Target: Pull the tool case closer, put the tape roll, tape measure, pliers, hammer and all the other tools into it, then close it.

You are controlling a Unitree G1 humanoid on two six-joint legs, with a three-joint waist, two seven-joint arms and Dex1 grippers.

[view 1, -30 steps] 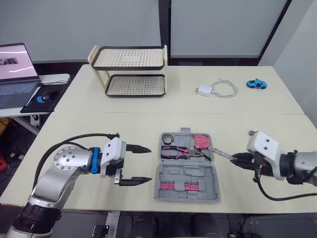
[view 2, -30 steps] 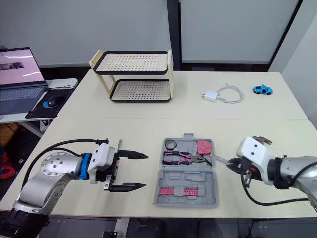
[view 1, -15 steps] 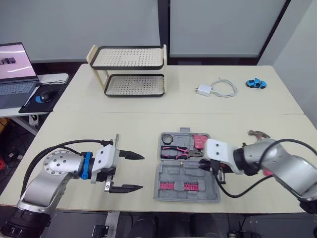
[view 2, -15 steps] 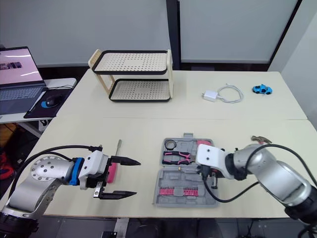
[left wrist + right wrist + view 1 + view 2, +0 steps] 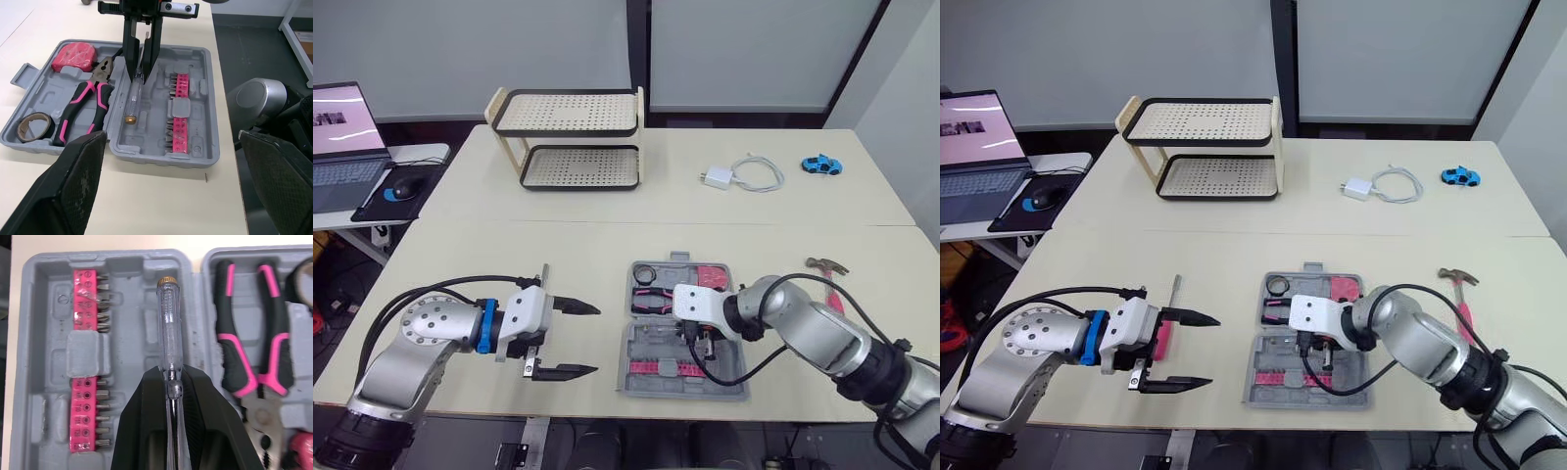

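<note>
The right end effector is clamping a clear screwdriver over the open case, between the bit strip and pliers. The left end effector is hovering released, left of the case. The hammer is lying on the surface, right of it.

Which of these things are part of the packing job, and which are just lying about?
For the job: tool case, tape roll, tape measure, pliers, clear tester screwdriver, pink bit set, hammer, pink-handled screwdriver on the table.

Just lying about: two-tier rack, charger with cable, toy car, laptop, mouse.
</note>
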